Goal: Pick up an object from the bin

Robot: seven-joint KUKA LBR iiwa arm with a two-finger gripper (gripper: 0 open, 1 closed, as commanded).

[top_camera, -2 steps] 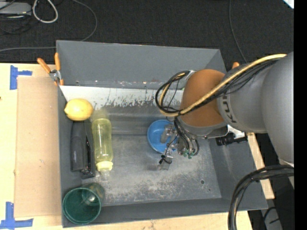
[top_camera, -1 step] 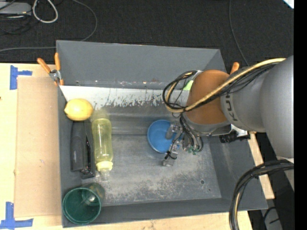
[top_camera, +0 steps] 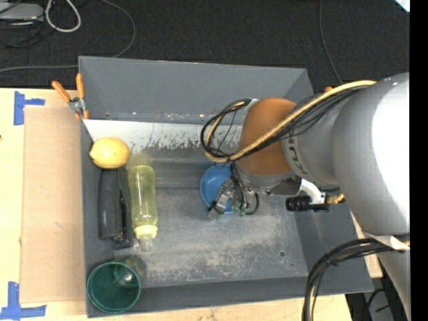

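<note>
My gripper [top_camera: 229, 204] is low in the middle of the bin, right beside a blue round cup-like thing [top_camera: 212, 182] that lies against its left side. The fingers reach down at the blue thing's right edge and partly cover it. Whether anything is between them I cannot make out. A clear yellowish plastic bottle [top_camera: 142, 199] lies lengthwise well to the left of the gripper.
A yellow lemon [top_camera: 110, 152] rests in the bin's far left corner. A black stapler-like thing [top_camera: 111, 209] lies along the left wall beside the bottle. A dark green cup [top_camera: 114, 286] stands in the near left corner. The arm with its orange cover and cables spans the right side.
</note>
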